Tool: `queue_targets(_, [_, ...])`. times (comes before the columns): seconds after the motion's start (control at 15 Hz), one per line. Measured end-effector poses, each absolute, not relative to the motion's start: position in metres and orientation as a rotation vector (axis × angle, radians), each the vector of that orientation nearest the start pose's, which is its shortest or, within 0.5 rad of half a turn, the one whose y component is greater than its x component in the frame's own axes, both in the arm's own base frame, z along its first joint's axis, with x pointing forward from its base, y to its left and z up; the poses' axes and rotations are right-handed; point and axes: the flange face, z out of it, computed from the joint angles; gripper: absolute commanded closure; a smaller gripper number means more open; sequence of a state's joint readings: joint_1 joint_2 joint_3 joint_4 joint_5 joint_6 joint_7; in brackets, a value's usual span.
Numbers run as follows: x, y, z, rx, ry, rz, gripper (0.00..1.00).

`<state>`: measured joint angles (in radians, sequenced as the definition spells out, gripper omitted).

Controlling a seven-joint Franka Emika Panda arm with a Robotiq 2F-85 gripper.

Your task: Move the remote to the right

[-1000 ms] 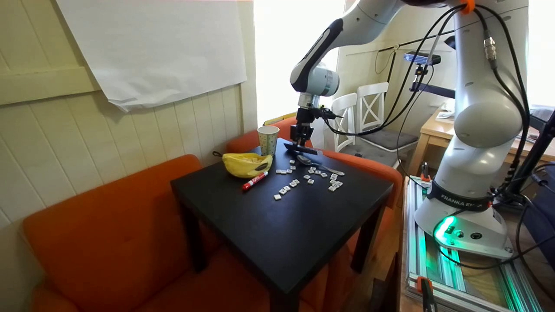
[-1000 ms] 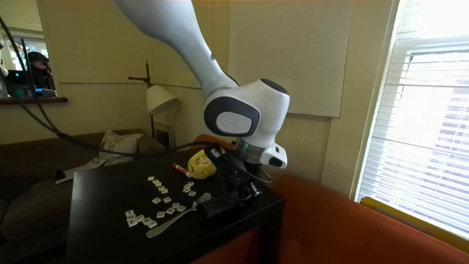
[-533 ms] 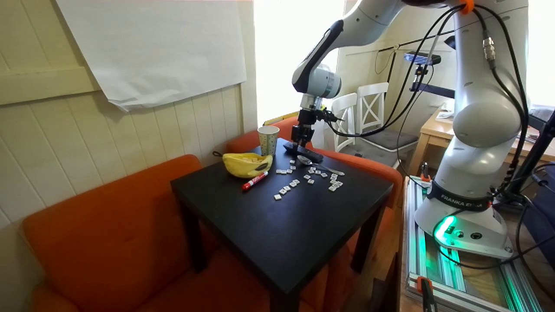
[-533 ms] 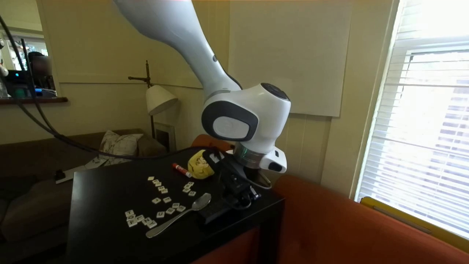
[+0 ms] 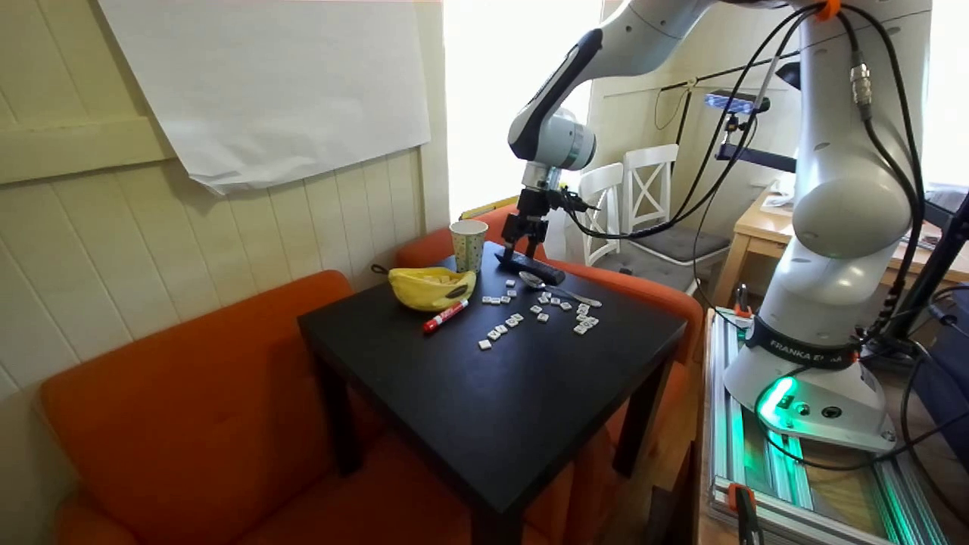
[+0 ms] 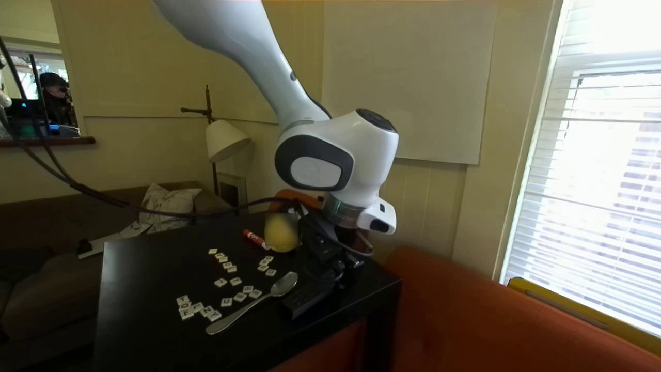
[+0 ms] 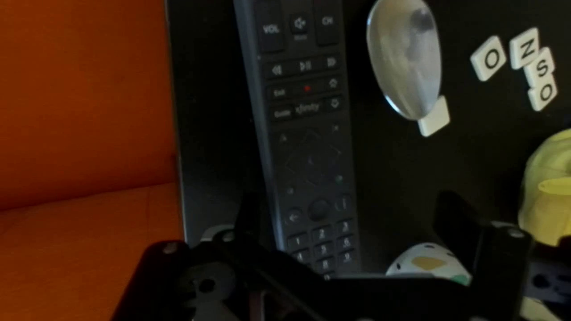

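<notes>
My wrist view cuts off the remote (image 7: pixel 312 160) at the top; the pincer (image 7: pixel 350 205) covers its lower end. In an exterior view, the pincer blends into the dark bench (image 6: pixel 144 279). Remote: slim, black, rows of buttons, a small red mark. Position: along the bench edge beside the orange sofa (image 7: pixel 84 111), near a corner. I have the pincer released, fingers (image 7: pixel 461 232) spread.

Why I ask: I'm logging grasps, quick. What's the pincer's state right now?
Pincer: open, holding nothing; the remote lies ungripped beneath it.
</notes>
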<state>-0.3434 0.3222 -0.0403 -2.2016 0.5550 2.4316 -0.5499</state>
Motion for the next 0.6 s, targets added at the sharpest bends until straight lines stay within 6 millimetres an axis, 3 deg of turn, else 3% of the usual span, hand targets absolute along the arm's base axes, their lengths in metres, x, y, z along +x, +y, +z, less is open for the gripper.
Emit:
queue_targets(0.33, [0.516, -0.201, 0.304, -2.843, 0.476, -0.353, 0.0])
queue_targets(0.6, [0.505, -0.202, 0.361, -2.96, 0.496, -0.414, 0.0])
